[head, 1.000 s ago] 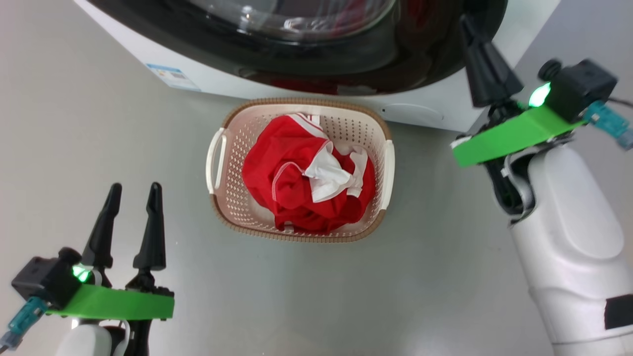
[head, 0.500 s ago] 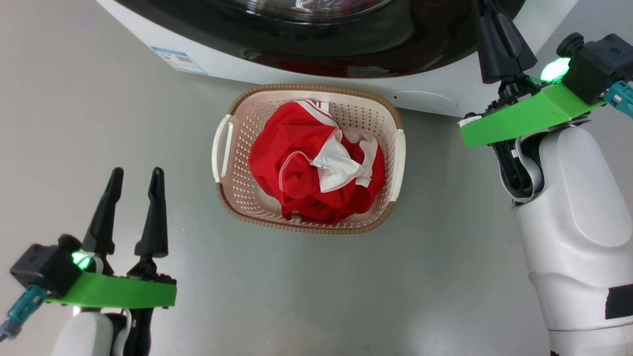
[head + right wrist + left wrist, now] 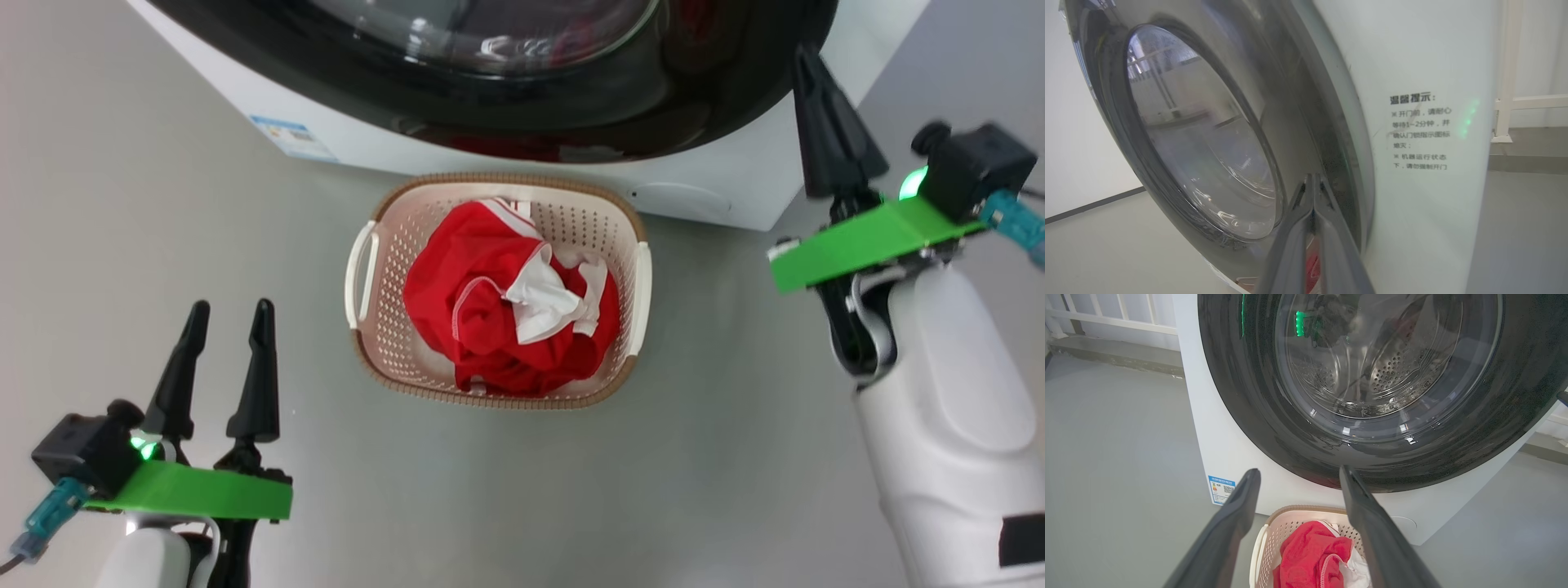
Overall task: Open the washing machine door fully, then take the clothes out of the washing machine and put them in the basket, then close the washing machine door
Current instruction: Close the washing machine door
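With the clothes [image 3: 490,302] heaped red and white in the basket [image 3: 490,181] just before the washing machine [image 3: 718,188], the glossy black-rimmed washing machine door [image 3: 571,122] is best pressed home squarely by the right gripper [image 3: 804,61], fingers closed together at its rim, the left gripper [image 3: 231,306] held spread, well apart.

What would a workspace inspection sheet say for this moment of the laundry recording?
Surface: smooth grey floor.
Job's things: washing machine with washing machine door against its front, latch not visible; clothes piled in the basket.
Clutter: nothing seen.
Grippers: left gripper open, holding nothing; right gripper shut, tips beside the door's edge.
Cables: teal plug on the left wrist, second teal plug on the right.
Surroundings: white railing, pale wall.
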`<state>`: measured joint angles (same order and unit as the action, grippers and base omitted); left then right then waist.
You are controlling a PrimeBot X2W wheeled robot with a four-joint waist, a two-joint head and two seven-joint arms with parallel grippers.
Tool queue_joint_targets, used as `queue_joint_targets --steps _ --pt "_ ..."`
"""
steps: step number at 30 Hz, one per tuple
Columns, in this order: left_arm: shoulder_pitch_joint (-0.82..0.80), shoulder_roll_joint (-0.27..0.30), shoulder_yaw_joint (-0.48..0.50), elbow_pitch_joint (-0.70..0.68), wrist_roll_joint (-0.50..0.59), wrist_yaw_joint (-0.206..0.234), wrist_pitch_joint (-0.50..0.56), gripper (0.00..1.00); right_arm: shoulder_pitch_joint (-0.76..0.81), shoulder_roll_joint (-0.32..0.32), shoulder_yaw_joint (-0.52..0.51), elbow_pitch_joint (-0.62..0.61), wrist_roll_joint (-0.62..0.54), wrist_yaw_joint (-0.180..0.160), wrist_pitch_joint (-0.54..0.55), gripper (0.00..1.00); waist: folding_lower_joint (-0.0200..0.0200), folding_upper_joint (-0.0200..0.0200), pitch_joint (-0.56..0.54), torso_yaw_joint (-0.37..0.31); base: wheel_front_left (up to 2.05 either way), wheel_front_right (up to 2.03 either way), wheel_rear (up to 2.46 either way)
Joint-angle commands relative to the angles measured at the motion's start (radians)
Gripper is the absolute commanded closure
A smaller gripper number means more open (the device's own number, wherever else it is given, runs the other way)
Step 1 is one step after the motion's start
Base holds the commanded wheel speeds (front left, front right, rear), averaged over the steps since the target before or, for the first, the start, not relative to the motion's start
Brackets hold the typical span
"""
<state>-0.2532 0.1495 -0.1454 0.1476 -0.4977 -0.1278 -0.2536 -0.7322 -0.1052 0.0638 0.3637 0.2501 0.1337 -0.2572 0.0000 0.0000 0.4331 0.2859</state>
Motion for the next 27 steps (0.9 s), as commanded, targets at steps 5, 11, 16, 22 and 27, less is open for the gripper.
queue_joint_targets --steps 5,11,16,22,27 --pt "0.036 0.044 0.043 0.018 -0.008 -0.003 -0.008 0.0 0.114 0.011 0.032 -0.006 0.028 -0.003 -0.005 0.0 0.0 0.0 -0.079 -0.043 0.0 0.0 0.0" --pt "0.073 0.053 0.057 0.055 0.0 -0.003 -0.008 0.0 0.231 0.013 0.038 -0.022 0.042 -0.003 -0.005 0.0 0.0 0.0 -0.147 -0.081 0.0 0.0 0.0" --pt "0.108 0.066 0.076 0.066 0.003 -0.003 -0.008 0.0 0.334 0.016 0.045 -0.041 0.049 -0.003 -0.005 0.0 0.0 0.0 -0.2 -0.128 0.0 0.0 0.0" --pt "0.134 0.072 0.098 0.072 0.009 -0.003 -0.008 0.0 0.399 0.009 0.053 -0.05 0.054 -0.003 -0.005 0.0 0.0 0.0 -0.237 -0.167 0.0 0.0 0.0" --pt "0.159 0.076 0.116 0.082 0.016 -0.003 -0.008 0.0 0.458 0.002 0.052 -0.06 0.061 -0.003 -0.005 0.0 0.0 0.0 -0.273 -0.201 0.0 0.0 0.0"
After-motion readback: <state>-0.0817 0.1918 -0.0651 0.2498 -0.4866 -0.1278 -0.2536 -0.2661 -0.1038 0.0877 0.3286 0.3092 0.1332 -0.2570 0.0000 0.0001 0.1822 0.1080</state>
